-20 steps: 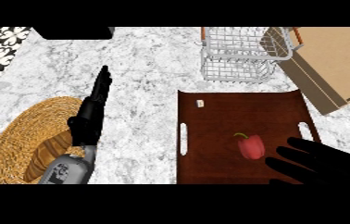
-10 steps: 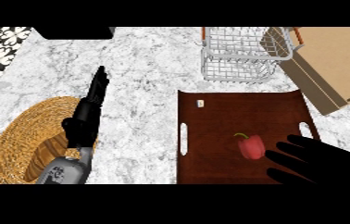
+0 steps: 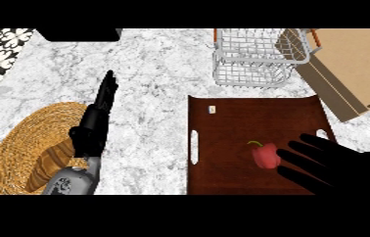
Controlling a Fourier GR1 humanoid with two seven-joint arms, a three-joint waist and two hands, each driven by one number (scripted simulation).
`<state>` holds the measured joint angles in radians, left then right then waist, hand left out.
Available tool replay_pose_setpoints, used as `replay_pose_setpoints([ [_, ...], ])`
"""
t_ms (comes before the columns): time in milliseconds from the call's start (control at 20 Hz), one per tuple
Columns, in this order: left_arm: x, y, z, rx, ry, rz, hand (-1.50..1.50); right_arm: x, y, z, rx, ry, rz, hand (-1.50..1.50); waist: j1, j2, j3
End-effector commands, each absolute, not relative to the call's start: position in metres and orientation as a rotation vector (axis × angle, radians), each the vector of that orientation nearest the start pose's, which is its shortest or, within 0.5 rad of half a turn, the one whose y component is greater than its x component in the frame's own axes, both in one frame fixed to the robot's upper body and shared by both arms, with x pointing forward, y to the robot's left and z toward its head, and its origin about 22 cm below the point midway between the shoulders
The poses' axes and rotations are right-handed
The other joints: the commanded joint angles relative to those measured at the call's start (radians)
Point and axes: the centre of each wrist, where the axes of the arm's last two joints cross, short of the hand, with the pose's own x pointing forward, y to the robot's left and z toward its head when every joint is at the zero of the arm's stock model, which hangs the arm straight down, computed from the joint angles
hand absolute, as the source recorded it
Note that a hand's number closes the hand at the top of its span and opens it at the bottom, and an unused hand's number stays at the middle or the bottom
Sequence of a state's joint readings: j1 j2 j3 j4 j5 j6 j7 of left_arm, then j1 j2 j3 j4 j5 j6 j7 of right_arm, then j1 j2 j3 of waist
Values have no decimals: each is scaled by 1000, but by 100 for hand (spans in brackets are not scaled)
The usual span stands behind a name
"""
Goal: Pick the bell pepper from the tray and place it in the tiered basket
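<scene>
Lying on the right half of the brown tray, the red bell pepper is pointing its green stem up and to the left. Your right hand is hovering just beside it on the right, its fingers spread and straight, their tips almost touching the pepper but not curling round it. The tray is showing a white slot handle on its left side and a small pale tag near its top edge; you cannot read any writing on it. Beyond the tray, the wire tiered basket is standing on the marble counter, with a tan wooden board just to its right. Your left hand is resting well to the left, fingers straight and pointing away from you, over the edge of a woven straw mat.
</scene>
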<state>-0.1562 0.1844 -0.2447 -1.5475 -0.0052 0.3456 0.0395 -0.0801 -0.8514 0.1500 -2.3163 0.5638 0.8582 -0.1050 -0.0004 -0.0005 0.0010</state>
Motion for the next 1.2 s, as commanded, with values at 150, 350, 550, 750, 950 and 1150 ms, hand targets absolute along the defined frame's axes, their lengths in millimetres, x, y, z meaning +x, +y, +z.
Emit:
replay_pose_setpoints([
  [150,272,198,38,196,-1657,-107,0,177,-243,198,-545,-1402,2197,-150,2,0,0],
  [350,270,193,25,200,-1669,-119,0,171,-235,193,-607,-1428,2200,-150,-2,0,-1],
  [550,272,200,31,188,-1658,-99,0,180,-261,181,-671,-1421,2138,-150,-5,-1,-1],
  [750,278,212,30,184,-1663,-117,0,196,-242,170,-706,-1400,2074,-150,3,1,-1],
  [950,270,197,29,201,-1676,-106,0,207,-247,141,-667,-1353,2090,-150,3,1,-1],
  [1150,255,209,34,190,-1660,-118,0,218,-258,142,-618,-1346,2098,-150,3,0,-1],
])
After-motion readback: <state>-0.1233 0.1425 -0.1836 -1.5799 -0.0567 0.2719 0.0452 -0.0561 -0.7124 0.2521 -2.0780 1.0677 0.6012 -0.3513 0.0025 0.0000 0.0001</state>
